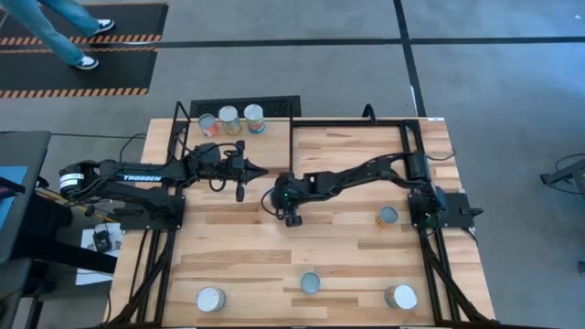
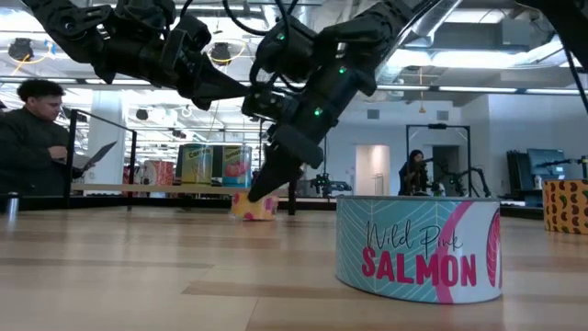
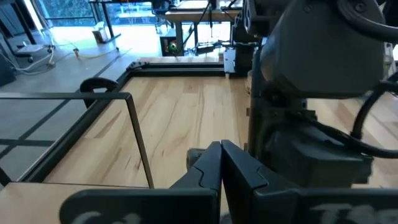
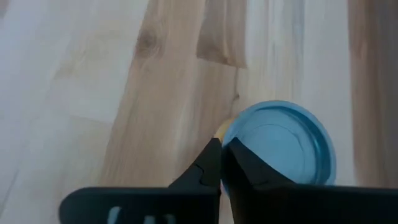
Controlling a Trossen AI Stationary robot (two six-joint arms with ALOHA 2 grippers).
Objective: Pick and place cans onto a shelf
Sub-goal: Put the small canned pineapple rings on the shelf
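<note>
Three cans (image 1: 228, 120) stand on the light-wood shelf (image 1: 274, 146) at the table's far left. My right gripper (image 4: 221, 157) is shut and points down at the rim of a yellow-labelled can with a bluish top (image 4: 280, 142) near the table's middle; this can also shows in the low view (image 2: 254, 207). My left gripper (image 1: 259, 171) is shut and empty, and hangs above the table just left of the right arm's wrist. Several more cans stand on the table, among them a salmon can (image 2: 418, 248). My right gripper's shut fingertips (image 2: 260, 187) come down slanting from above at the edge of the can's top (image 4: 233, 134). The can stands upright on the table. Whether the fingertips touch it, I cannot tell.
Loose cans stand at the right (image 1: 388, 217), the near middle (image 1: 311, 282), the near left (image 1: 211, 299) and the near right (image 1: 400, 297). Thin black rods (image 3: 134, 99) edge the shelf. A person (image 2: 37, 129) sits beyond the table.
</note>
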